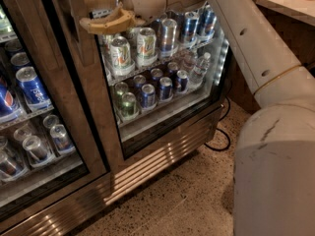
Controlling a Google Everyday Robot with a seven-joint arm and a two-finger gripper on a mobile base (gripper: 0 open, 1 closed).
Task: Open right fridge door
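The fridge [147,168] fills the left and middle of the camera view, with a ribbed steel grille at its base. The right fridge door [106,117] is the glass door in front of shelves of green, silver and blue cans. Its long vertical handle [81,38] runs down the door's left edge at the top of the view. My gripper [98,7] is at the top of the view, just right of that handle. Its two tan fingers [106,22] are spread, one above the other, with their tips against the handle. A dark gap shows along the door's left edge.
The left glass door [29,107] shows blue Pepsi cans. My white arm [246,38] crosses the top right, and its large body [275,171] fills the lower right. A black cable [221,136] lies on the speckled floor. A counter [285,1] stands at the top right.
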